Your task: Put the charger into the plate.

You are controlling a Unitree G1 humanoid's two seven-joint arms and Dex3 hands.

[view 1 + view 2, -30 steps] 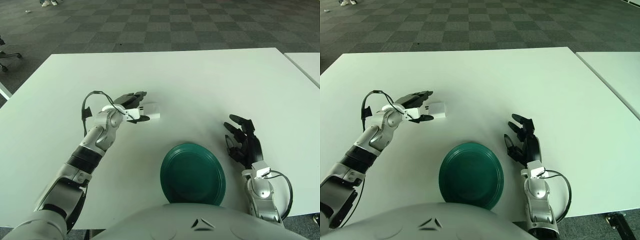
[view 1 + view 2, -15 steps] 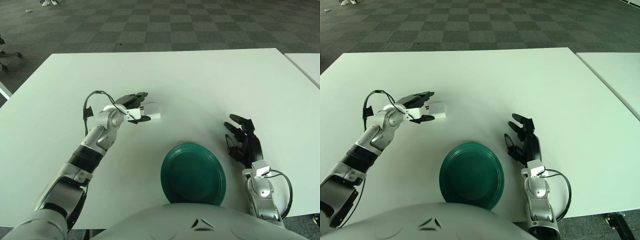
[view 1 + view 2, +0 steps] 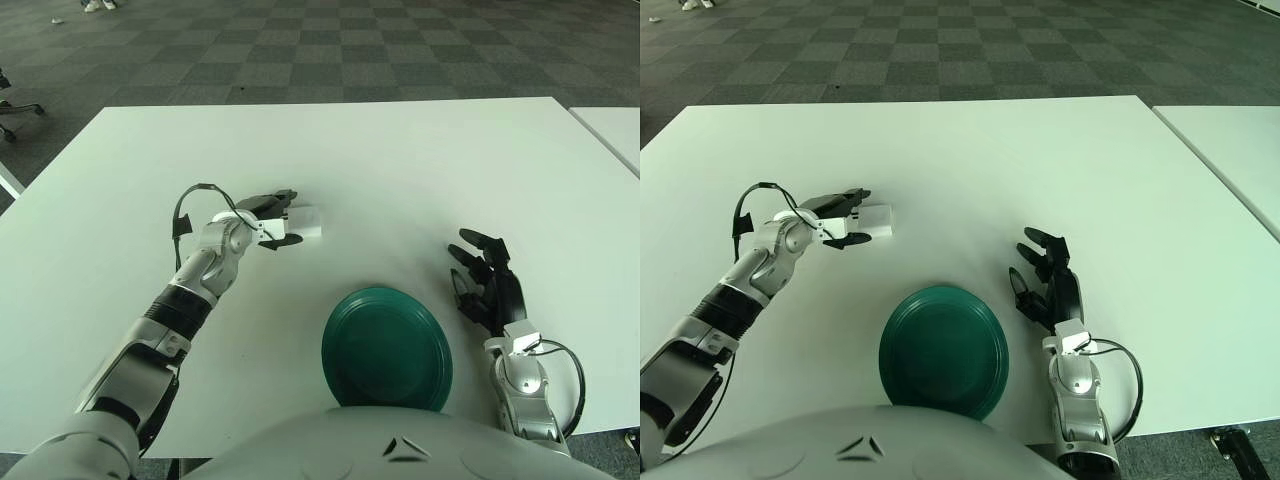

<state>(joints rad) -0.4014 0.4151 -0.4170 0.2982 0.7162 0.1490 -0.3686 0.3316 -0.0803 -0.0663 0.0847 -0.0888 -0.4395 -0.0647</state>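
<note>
**Closing on the charger before the carry to the plate**

The white charger [image 3: 305,222] lies on the white bench [image 3: 420,170], at about 11 o'clock from the green plate [image 3: 386,347] and well apart from it. The left hand [image 3: 272,220] is placed at the charger's left end, with one dark finger along its far side and another at its near side; the fingers are still nearly fully spread on either side of the block, but whether they already press on it cannot be told, and the charger appears to sit on the bench, not lifted.

The step in hand is judged to be the securing of the grasp. It is best done with the fingers closed squarely on the two long faces, so that the block is not squeezed out sideways or spun on the smooth surface. A deeper reach towards the charger's middle would be advisable, since a hold at one end may let the far end droop. Only once the grip is firm should the charger be raised clear and carried towards 5 o'clock, over the plate's rim, and released low above the plate's centre.

The right hand [image 3: 486,285] shows at 3 o'clock from the plate, its fingers spread and holding nothing.
</note>
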